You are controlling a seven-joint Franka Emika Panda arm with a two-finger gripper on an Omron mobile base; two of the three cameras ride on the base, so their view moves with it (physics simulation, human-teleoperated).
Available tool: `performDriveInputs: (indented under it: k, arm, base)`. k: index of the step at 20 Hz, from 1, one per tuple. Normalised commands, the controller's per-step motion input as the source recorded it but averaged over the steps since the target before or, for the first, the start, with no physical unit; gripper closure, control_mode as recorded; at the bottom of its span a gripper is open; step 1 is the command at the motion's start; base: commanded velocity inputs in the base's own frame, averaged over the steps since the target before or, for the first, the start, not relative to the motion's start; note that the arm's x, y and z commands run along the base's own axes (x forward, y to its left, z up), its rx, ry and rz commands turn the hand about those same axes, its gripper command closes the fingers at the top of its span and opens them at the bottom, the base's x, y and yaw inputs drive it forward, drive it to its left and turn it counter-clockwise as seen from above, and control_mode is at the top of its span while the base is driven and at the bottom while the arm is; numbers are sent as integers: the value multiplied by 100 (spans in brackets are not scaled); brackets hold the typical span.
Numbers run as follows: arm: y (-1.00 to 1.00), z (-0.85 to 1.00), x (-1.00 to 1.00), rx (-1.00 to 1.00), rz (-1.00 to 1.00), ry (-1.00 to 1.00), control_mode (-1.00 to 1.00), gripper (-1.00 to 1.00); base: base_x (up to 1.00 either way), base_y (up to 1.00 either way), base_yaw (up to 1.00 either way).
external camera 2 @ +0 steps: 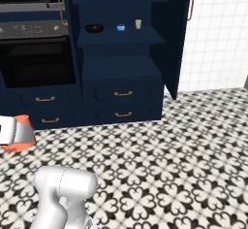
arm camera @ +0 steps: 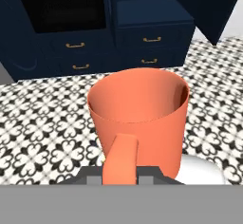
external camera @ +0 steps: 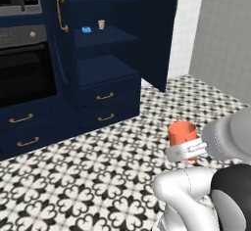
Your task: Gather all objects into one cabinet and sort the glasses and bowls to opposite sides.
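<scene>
Hand view, item one: orange-red cup (arm camera: 137,118), open mouth facing the camera, its handle at 6 o'clock running down between the fingers. Fingers clenched on the cup at that handle side; the grip covers the handle only, not the wall.

Left base view: gripper (external camera: 188,151) carries the same cup (external camera: 182,133) above the patterned floor (external camera: 73,176), well apart from the cabinet (external camera: 162,29), which stands at 11 o'clock from the cup with its door swung open.

Item two: blue cup (external camera: 87,29) and beige cup (external camera: 101,24) on the cabinet's middle shelf (external camera: 117,36), near each other.

Item three: black bowl (external camera 2: 94,28) in the right base view, on the same shelf at 9 o'clock of the blue cup (external camera 2: 121,27); beige cup (external camera 2: 138,24) at 3 o'clock.

Item four: oven (external camera 2: 38,60) and lower drawers (external camera 2: 121,102) flank the route.

Hazards, as judged:
- Off-centre hold by the handle; a fast swing may let the cup twist or slip to the floor.
- Open door edge stands beside the shelf mouth; a wide approach may knock it.
- Shelf already holds three pieces; a low or long entry may push the two cups or the bowl.
- Setting the cup down on the bowl's side would undo the sorting; the cups' end looks the proper place.
- Shelf above leaves limited headroom for a tall carry.
</scene>
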Motion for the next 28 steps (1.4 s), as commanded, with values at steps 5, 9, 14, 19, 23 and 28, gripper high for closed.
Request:
performDriveInputs:
  k: [5,9,14,19,23,28]
  arm:
    - [0,0,0,0,0,0,100,100]
    - [0,0,0,0,0,0,100,100]
    - [0,0,0,0,0,0,100,100]
    - [0,0,0,0,0,0,100,100]
    - [0,0,0,0,0,0,100,100]
    - [0,0,0,0,0,0,100,100]
  base:
    - [6,-59,39]
    - [40,-13,27]
    - [92,-34,14]
    - [72,-78,0]
    - [55,-59,1]
    - [90,-3,12]
